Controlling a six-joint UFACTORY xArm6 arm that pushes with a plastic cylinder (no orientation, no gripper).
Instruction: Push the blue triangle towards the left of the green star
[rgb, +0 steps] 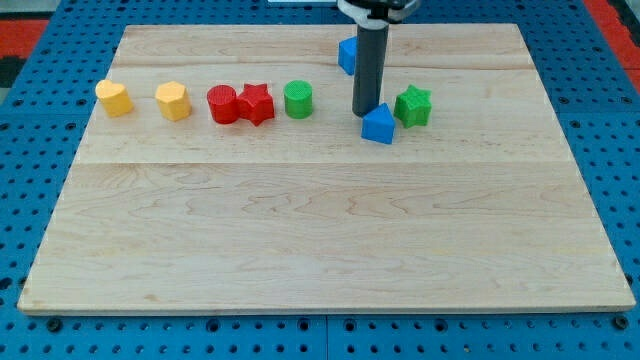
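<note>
The blue triangle (378, 124) lies on the wooden board, just left of and slightly below the green star (413, 105), nearly touching it. My tip (364, 111) comes down from the view's top and stands right at the blue triangle's upper left edge. Whether it touches the block I cannot tell.
A blue block (347, 55) sits behind the rod near the view's top. A row runs along the left: yellow block (114, 98), yellow block (173, 101), red cylinder (222, 104), red star (257, 103), green cylinder (298, 99). The wooden board (320, 250) lies on a blue pegboard.
</note>
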